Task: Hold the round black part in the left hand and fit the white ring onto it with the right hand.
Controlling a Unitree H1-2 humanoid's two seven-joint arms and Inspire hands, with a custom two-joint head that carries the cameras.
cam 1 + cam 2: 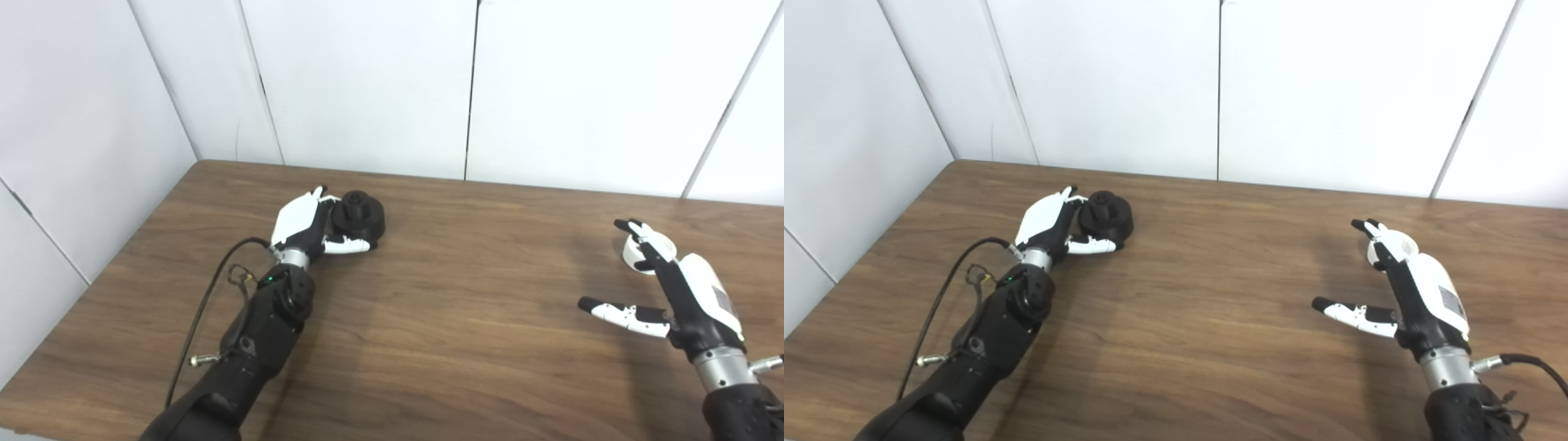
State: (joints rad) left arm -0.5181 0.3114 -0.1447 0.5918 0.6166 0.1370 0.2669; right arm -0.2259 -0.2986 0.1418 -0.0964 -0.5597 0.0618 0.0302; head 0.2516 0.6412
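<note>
The round black part rests on the wooden table at the back left, a knob on its top. My left hand lies against its left side, with the fingers stretched along it and the thumb in front of it; the hand has not closed on the part. The white ring lies on the table at the right, partly hidden behind my right hand's fingers. My right hand hovers open just in front of the ring, thumb spread out to the left.
White wall panels stand behind the table and along its left side. A black cable loops off the left forearm. Bare wood lies between the two hands.
</note>
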